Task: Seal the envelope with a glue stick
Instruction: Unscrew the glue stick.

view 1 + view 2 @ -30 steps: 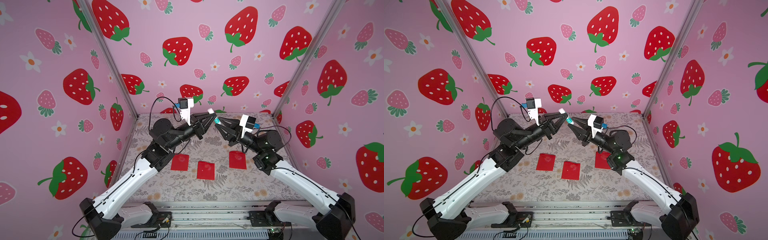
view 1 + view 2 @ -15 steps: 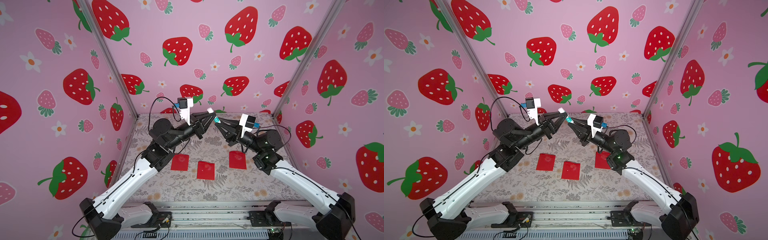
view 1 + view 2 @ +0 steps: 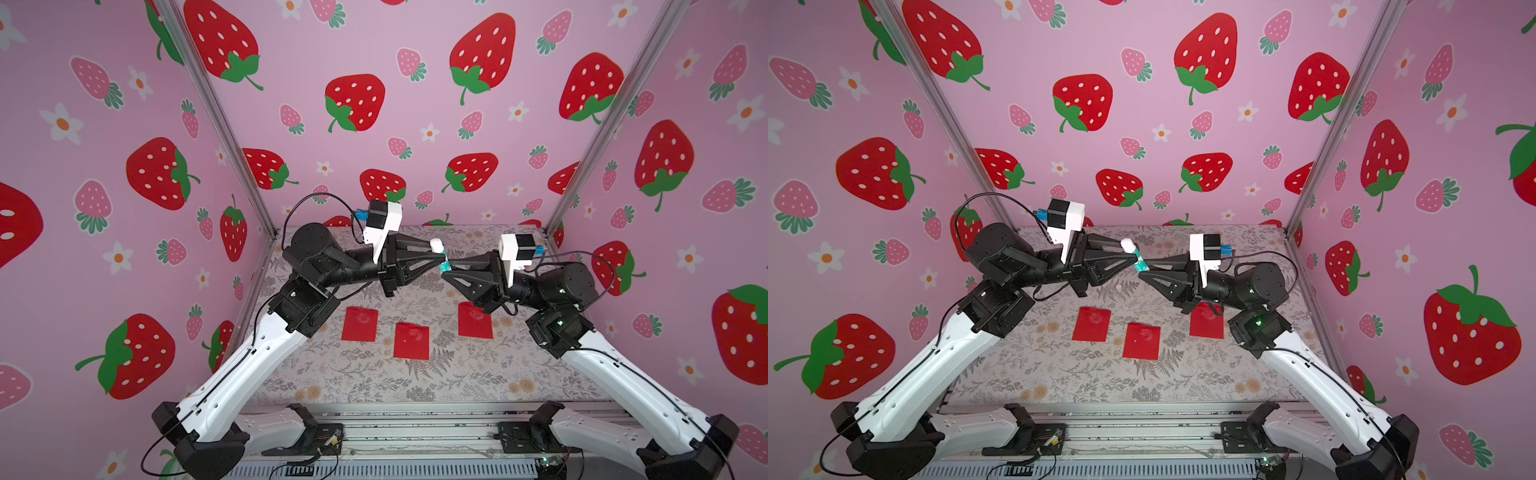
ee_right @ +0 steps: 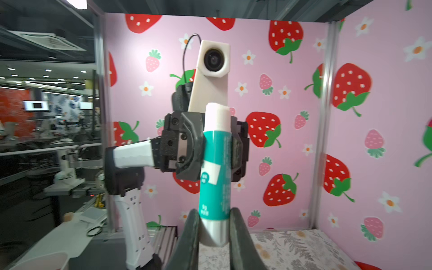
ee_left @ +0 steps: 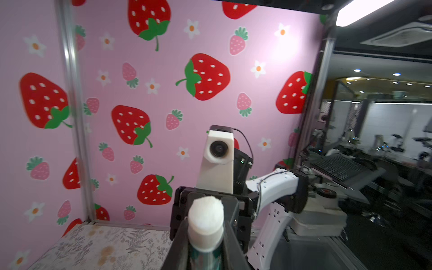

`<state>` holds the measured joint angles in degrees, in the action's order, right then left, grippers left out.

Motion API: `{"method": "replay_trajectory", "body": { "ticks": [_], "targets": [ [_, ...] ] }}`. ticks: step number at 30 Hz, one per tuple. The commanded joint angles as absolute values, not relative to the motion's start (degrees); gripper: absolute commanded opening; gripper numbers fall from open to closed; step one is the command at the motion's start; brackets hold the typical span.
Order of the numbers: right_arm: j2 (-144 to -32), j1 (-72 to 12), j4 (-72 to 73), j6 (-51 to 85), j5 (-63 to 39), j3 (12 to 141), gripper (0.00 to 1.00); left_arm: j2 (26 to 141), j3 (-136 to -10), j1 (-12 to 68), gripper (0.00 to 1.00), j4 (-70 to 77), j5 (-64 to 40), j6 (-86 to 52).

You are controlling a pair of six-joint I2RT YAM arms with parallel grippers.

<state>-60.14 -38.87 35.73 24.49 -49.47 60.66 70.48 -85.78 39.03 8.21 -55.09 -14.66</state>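
The glue stick (image 3: 441, 254) (image 3: 1135, 254) hangs in mid-air between both arms, above the table's back half. It is a slim teal cylinder (image 4: 216, 168) with a white, rough uncapped end (image 5: 205, 217). My left gripper (image 3: 439, 254) (image 3: 1133, 254) (image 5: 205, 247) is shut on its upper part, just below the white end. My right gripper (image 3: 446, 269) (image 3: 1142, 271) (image 4: 215, 233) is shut on its white base. Three red envelopes lie flat on the table: left (image 3: 360, 324) (image 3: 1091, 324), middle (image 3: 411, 340) (image 3: 1141, 340), and right (image 3: 475, 320) (image 3: 1206, 322), partly under the right arm.
The floral tablecloth (image 3: 374, 382) (image 3: 1084, 378) covers the table. Pink strawberry walls stand close on three sides, with metal corner posts (image 3: 582, 187) (image 3: 963, 158). The arm bases sit on a rail at the front edge (image 3: 415, 424).
The right gripper's jaws have closed onto the base of the glue stick. Both arms have moved a little towards the front, and the left grip is unchanged.
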Motion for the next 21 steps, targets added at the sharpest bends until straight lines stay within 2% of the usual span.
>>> {"method": "replay_trajectory", "body": {
  "ticks": [1, 7, 13, 14, 16, 17, 20, 21],
  "targets": [
    [-60.57, -39.07, 32.72, 33.04, -64.94, 61.35, 0.0, 72.13, -90.18, 39.73, 0.0, 2.63, -75.92, -11.0],
    [-59.53, -39.62, 31.6, 34.35, -70.91, 61.67, 0.0, 73.06, -93.08, 40.5, 0.0, -4.22, -84.71, -5.89],
    [-58.18, -39.64, 23.98, 26.57, -65.96, 62.7, 0.01, 71.97, -92.17, 40.53, 0.0, -4.92, -79.45, -4.36],
    [-57.91, -39.7, 22.35, 24.79, -64.33, 62.82, 0.09, 71.52, -91.72, 40.52, 0.0, -4.83, -77.4, -4.07],
    [-57.12, -39.65, 19.74, 21.55, -60.56, 62.78, 0.17, 70.42, -90.67, 40.52, 0.0, -4.43, -72.96, -3.85],
    [-56.41, -39.64, 18.15, 19.38, -58.12, 62.67, 0.27, 69.73, -90.1, 40.55, 0.0, -4.31, -69.81, -3.89],
    [-54.05, -39.64, 16.87, 14.11, -48.75, 61.1, 0.37, 67.65, -88.16, 40.56, 0.0, -3.11, -59.75, -4.84],
    [-53.31, -39.67, 17.1, 12.65, -46.32, 60.43, 0.38, 67.06, -87.26, 40.52, 0.0, -1.74, -57.04, -5.92]
  ]
}}
